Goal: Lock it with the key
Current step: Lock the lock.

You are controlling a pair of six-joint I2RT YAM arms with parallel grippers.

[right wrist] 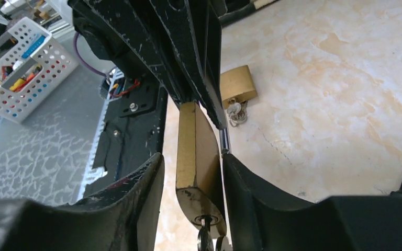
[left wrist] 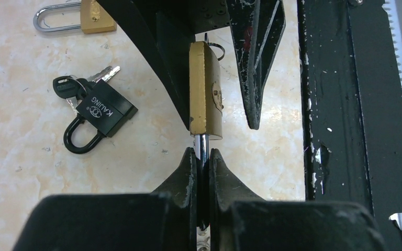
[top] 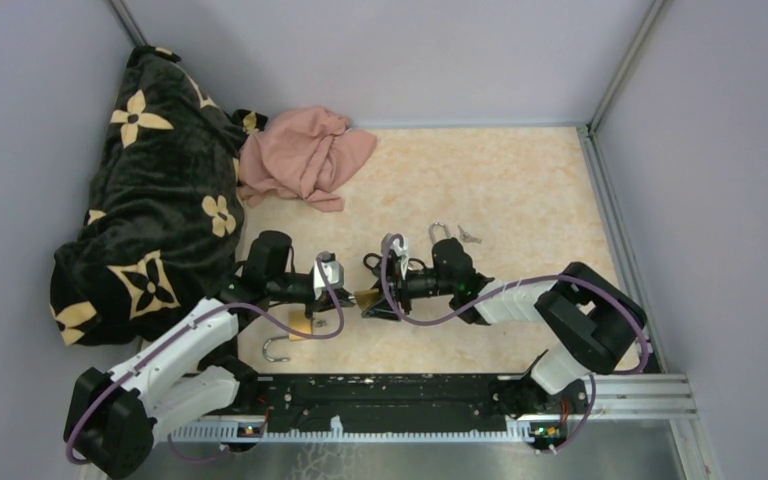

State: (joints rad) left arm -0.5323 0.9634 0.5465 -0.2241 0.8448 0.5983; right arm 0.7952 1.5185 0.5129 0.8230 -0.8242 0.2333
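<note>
A brass padlock (left wrist: 205, 94) hangs in the air between my two grippers. My left gripper (left wrist: 203, 154) is shut on its steel shackle (left wrist: 202, 142). In the right wrist view the padlock body (right wrist: 196, 151) sits between the fingers of my right gripper (right wrist: 192, 157). The right finger lies against the body and a gap shows at the left finger (right wrist: 152, 178). The key (right wrist: 205, 238) is in the keyhole at the body's near end. In the top view the padlock (top: 365, 298) is at the table's middle front.
A black padlock (left wrist: 102, 110) with keys and another brass padlock (left wrist: 91, 10) lie on the table. A further brass padlock (top: 295, 325) lies by the left arm. A dark flowered blanket (top: 150, 200) and pink cloth (top: 305, 155) fill the back left.
</note>
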